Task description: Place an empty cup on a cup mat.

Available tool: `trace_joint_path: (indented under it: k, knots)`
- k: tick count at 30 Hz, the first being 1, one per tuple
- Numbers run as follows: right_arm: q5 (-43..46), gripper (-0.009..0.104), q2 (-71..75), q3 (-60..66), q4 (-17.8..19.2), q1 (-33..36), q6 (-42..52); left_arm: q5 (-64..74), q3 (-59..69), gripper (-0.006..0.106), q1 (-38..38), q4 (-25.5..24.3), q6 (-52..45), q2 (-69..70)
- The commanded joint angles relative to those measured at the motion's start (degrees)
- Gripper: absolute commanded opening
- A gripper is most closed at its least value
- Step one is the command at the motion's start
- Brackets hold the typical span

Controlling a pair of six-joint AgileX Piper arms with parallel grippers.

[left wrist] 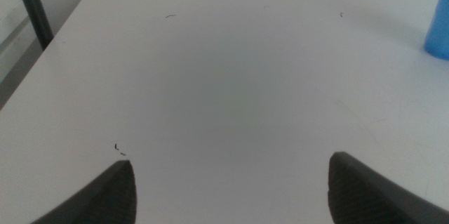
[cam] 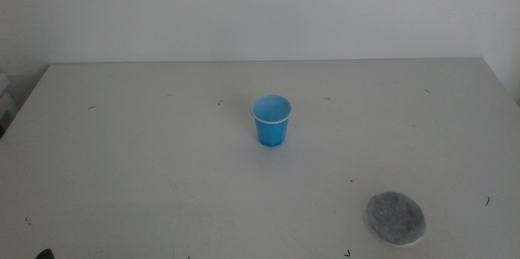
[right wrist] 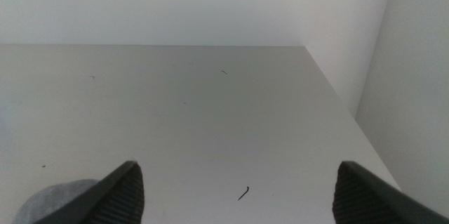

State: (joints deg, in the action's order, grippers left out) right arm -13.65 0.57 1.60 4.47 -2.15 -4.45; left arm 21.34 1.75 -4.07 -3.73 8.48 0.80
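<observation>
The blue cup stands upright near the middle of the table, white rim up, nothing visible inside. The grey cup mat lies flat near the front right of the table, well apart from the cup. My left gripper is open over bare table at the front left; an edge of the cup shows far off in its wrist view. Over the table's right side my right gripper is open too, with a sliver of the cup mat beside one jaw. Only a dark tip of my left gripper shows in the middle view.
The white table carries only small dark specks. Its back edge meets a white wall. A dark post stands off the table's left side in the left wrist view. The table's right edge runs close to a wall.
</observation>
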Motion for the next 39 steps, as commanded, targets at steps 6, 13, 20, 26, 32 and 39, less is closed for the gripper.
trace_joint_path:
  k: [6, 13, 20, 26, 32, 39]
  knots:
    - [3.9, 0.092, -0.2, -3.7, 0.0, 0.2, -3.4, -3.8, -0.3, 0.105, 0.1, 0.0, 0.6, 0.2]
    - [4.1, 0.092, -9.6, -11.1, 2.5, 0.2, -13.9, -3.8, -0.3, 0.105, 0.1, 0.0, 0.6, 0.2]
    - [3.5, 0.092, -23.8, -21.8, 4.0, 0.2, -22.7, -3.8, -0.3, 0.105, 0.1, 0.0, 0.6, 0.2]
    - [-3.6, 0.092, -35.8, -33.2, 8.3, 2.4, -22.4, -3.8, -0.3, 0.105, 0.1, 0.0, 0.6, 0.2]
    - [-12.7, 0.092, -47.5, -44.3, 9.9, 12.5, -21.7, -3.8, -0.3, 0.105, 0.1, 0.0, 0.6, 0.2]
    - [-20.5, 0.092, -62.0, -56.9, 10.1, 21.9, -18.8, -3.8, -0.3, 0.105, 0.1, 0.0, 0.6, 0.2]
